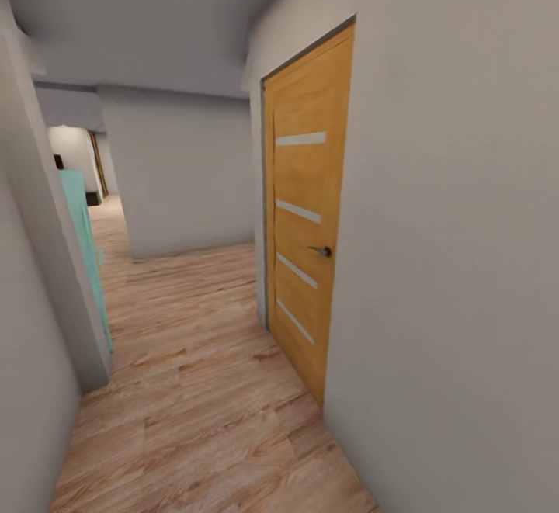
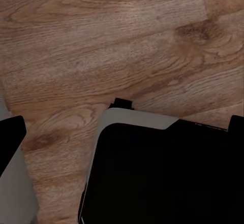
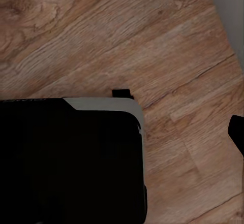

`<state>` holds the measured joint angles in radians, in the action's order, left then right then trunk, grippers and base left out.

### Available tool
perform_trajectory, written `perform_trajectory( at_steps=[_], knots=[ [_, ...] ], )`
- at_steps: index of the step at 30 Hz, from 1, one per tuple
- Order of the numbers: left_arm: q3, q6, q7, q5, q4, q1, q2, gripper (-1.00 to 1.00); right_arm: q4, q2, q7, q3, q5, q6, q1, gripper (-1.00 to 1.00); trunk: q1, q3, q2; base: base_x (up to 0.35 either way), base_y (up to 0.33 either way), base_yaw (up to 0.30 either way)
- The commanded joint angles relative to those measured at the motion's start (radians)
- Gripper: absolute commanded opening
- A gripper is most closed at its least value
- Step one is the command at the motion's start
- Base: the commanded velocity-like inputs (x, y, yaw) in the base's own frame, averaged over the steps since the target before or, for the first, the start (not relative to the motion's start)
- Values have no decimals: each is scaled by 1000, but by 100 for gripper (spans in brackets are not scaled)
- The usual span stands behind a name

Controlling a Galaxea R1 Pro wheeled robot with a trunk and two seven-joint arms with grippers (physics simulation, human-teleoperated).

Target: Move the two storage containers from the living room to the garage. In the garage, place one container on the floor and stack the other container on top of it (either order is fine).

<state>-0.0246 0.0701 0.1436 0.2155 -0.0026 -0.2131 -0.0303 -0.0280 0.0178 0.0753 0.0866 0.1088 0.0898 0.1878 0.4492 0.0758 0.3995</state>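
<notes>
Head view: a narrow hallway w/ light wood plank floor (image 1: pixel 194 389), grain running in long boards. On the right wall, an orange-wood door (image 1: pixel 304 210), flat slab, four narrow horizontal glass slits, small dark lever handle (image 1: pixel 321 251), grey frame. It sits shut in a plain white-grey wall (image 1: pixel 458 249), matte, no texture. No writing, labels or brands readable anywhere. A teal panel (image 1: pixel 84 249) stands along the left wall, partly hidden by a wall edge. Further back, a white-grey block of wall, then another room opening, too small to read. Left wrist view: brown wood planks w/ knots, and the robot's base (image 2: pixel 162 173), black top w/ a rounded light-grey rim. Right wrist view: same base (image 3: pixel 76 158), same planks. Fingers of either gripper: can't tell, apart or together. Orange-red bins aren't visible at this moment.
</notes>
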Motion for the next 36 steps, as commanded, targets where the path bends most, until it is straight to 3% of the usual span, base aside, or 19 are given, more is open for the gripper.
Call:
perform_trajectory(
  at_steps=[1, 11, 36],
  knots=[
    [-3, 4, 2, 7, 1, 0, 0, 100, -3, 2, 2, 9, 10, 6, 1, 100, 1, 0, 1, 298, 0, 289],
    [-3, 4, 2, 7, 1, 0, 0, 100, -3, 6, 2, 10, 8, 9, 1, 100, 1, 0, 1, 223, 0, 298],
    [-3, 4, 2, 7, 1, -1, -5, 100, -3, 1, 2, 10, 11, 10, 1, 100, 1, 0, 1, 11, 0, 294]
  ],
)
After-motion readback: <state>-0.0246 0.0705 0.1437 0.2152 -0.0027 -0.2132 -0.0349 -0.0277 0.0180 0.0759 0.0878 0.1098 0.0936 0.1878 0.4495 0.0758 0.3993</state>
